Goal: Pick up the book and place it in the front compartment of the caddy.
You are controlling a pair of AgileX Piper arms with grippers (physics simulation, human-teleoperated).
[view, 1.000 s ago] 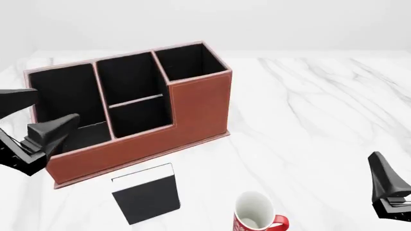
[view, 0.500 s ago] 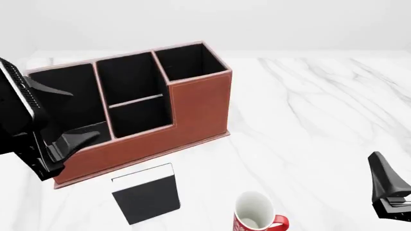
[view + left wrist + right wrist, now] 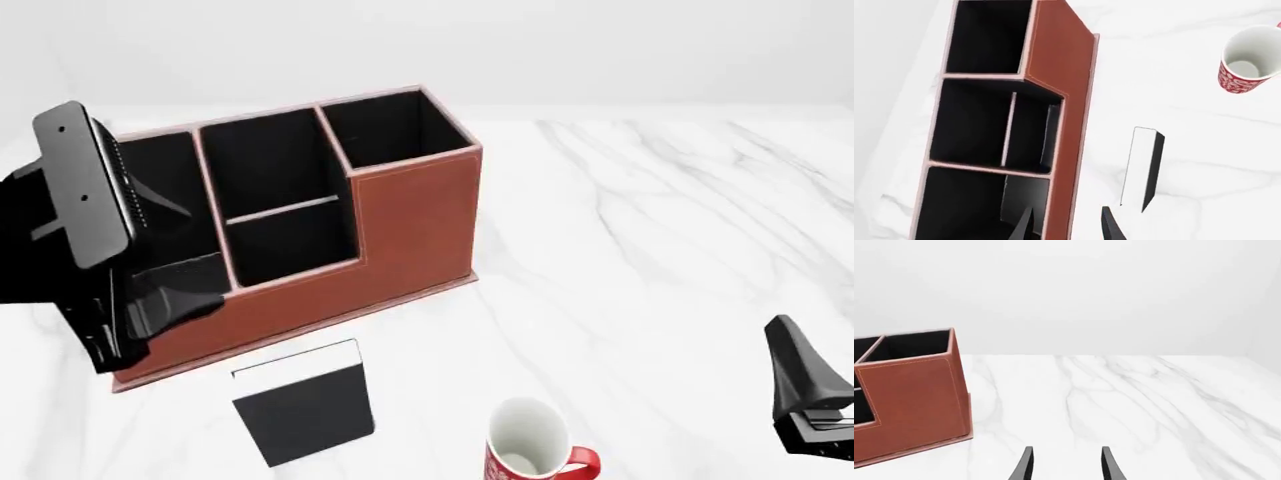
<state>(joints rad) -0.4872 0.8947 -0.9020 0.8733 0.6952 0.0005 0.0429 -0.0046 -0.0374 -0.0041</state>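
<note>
The caddy [image 3: 400, 220] stands left of centre, its stepped brown wall facing me. The front compartment [image 3: 264, 160] is the black middle cell behind the low divider; it also shows in the left wrist view [image 3: 971, 122]. The book [image 3: 303, 402] stands upright on the table in front of the caddy, black cover facing me, and shows in the left wrist view [image 3: 1152, 170]. My left gripper [image 3: 198, 242] is open and empty over the caddy's left end; in the left wrist view [image 3: 1066, 227] its fingers straddle the low brown wall. My right gripper [image 3: 790, 345] is open and empty at the right edge, also seen in the right wrist view [image 3: 1067, 467].
A red-and-white mug [image 3: 531, 447] stands upright right of the book, also in the left wrist view [image 3: 1247, 60]. The caddy's right end shows in the right wrist view [image 3: 914, 395]. White marble table [image 3: 641, 230] stretches to the right of the caddy.
My left arm has swung right and forward; its wrist has risen into view and the open fingers now sit over the caddy's left front wall. The right arm, book and mug have not moved.
</note>
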